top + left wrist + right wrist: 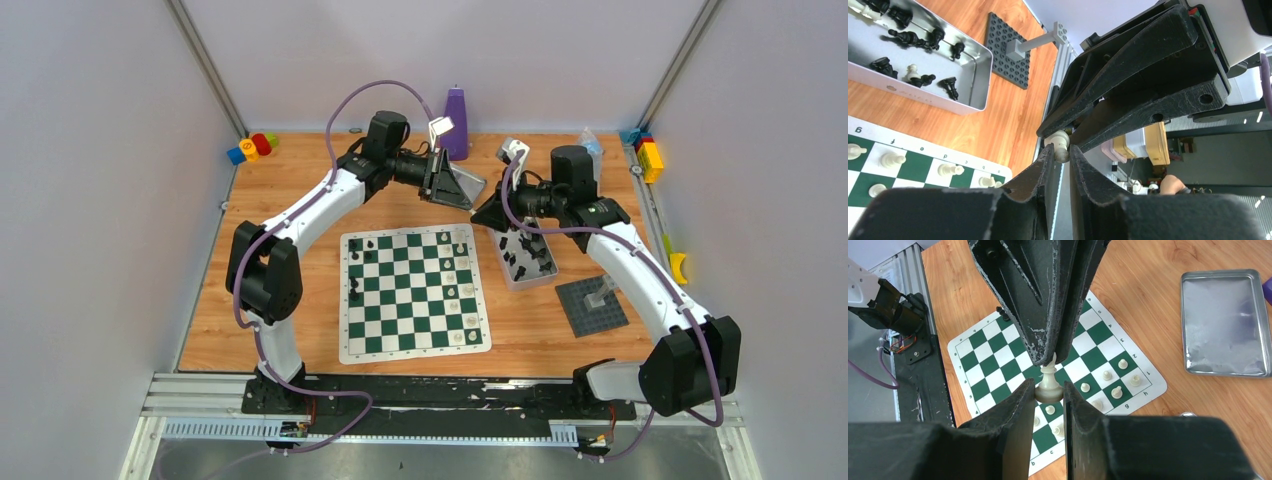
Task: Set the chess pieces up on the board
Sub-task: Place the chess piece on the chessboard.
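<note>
Above the back of the table, my two grippers meet tip to tip over one cream-white chess piece [1049, 387]. My right gripper [1049, 392] is shut on its round base. My left gripper [1062, 152] is shut on its small head [1060, 145]. In the top view the left gripper [474, 198] and right gripper [484, 214] touch noses just behind the board [400, 300]. White pieces [462, 290] stand along the board's right columns, a few black ones [355, 265] on its left. More black pieces [908, 37] lie in a silver tray [545, 272].
An empty silver tray [1223, 325] lies under the grippers at the back. A dark grey studded baseplate [590, 305] with a grey post is right of the piece tray. A purple bottle [456, 122] stands at the back. Coloured blocks sit in the corners [250, 148] [648, 155].
</note>
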{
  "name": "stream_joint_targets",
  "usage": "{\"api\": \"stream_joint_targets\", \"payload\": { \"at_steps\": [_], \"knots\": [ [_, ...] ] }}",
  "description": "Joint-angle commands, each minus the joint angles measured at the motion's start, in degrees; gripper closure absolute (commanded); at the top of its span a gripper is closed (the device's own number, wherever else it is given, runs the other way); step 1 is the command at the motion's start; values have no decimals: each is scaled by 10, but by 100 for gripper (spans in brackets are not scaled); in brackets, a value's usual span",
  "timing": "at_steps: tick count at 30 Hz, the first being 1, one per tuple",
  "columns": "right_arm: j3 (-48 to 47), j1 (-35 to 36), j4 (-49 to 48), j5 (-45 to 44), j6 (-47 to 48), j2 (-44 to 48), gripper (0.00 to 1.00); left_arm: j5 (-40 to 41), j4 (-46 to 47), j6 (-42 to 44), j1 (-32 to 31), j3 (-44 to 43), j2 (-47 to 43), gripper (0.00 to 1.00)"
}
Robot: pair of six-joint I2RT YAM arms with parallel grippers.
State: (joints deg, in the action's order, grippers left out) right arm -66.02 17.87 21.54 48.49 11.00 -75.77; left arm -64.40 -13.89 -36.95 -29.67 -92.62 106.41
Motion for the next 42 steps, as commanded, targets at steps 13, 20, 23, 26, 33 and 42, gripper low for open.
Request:
{"api": "stream_joint_targets", "payload": {
  "at_steps": [13,20,23,26,33,42],
  "knots": [
    [1,2,-19,-41,23,22,44,20,-52,76,-7,-13,-14,97],
    [11,-35,-4,-52,24,57,40,96,-170,222,-11,-42,-21,99],
    [17,-60,-5,-58,13,64,41,141,-195,296,-24,-25,-33,99],
    [27,-88,-8,-69,-2,65,42,216,-195,389,-60,10,-60,98],
    [55,-169,-33,-98,-37,60,43,329,-140,480,-149,97,-92,97],
    [65,-209,-41,-109,-41,54,43,411,-109,519,-225,133,-76,97]
  ]
}}
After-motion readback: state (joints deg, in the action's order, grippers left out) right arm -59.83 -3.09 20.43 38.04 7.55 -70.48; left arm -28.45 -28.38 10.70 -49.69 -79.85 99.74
